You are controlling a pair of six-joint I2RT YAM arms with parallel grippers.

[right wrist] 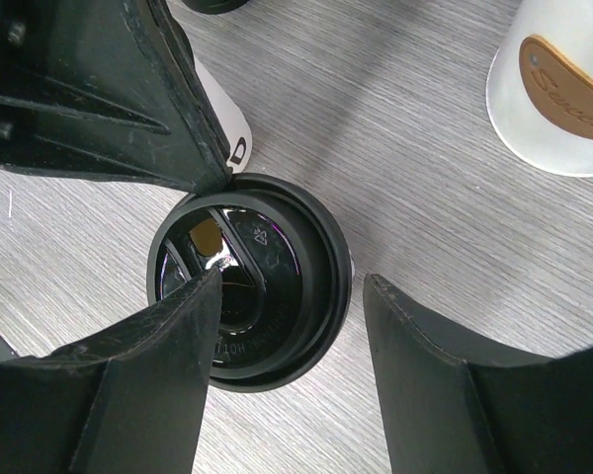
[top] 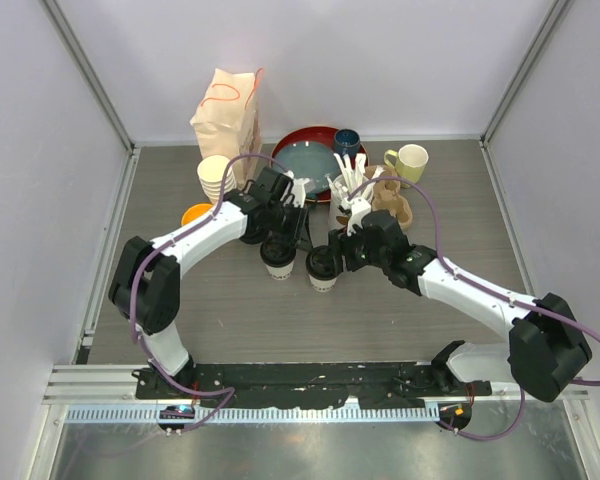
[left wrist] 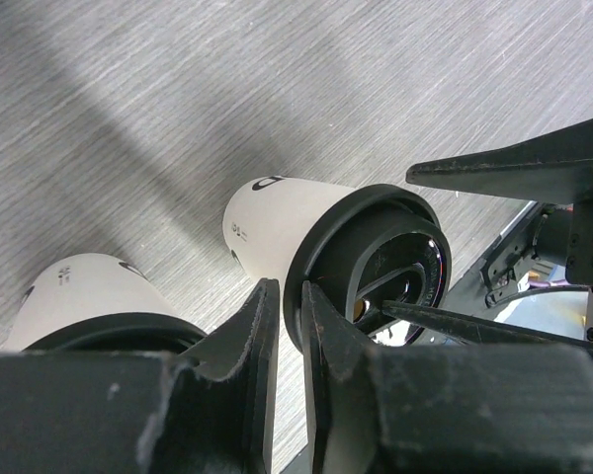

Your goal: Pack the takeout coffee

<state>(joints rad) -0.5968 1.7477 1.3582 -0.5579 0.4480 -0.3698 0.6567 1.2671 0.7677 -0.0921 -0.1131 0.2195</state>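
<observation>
The right coffee cup (left wrist: 267, 222) and the left coffee cup (top: 278, 265) stand upright, side by side on the desk (top: 220, 320), on the near side of the red tray (top: 315, 130). The right claw (right wrist: 292, 281) hangs open over the right cup's black lid (right wrist: 296, 227). The left claw (left wrist: 289, 291) is almost closed at that lid's rim; I cannot tell whether it grips.

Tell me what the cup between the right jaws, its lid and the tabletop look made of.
Cup: probably paper, matte cream wall with small print. Lid: plastic, glossy black, moulded recycling mark, reflections. Tabletop: seemingly grey wood-grain laminate, fine streaks.
</observation>
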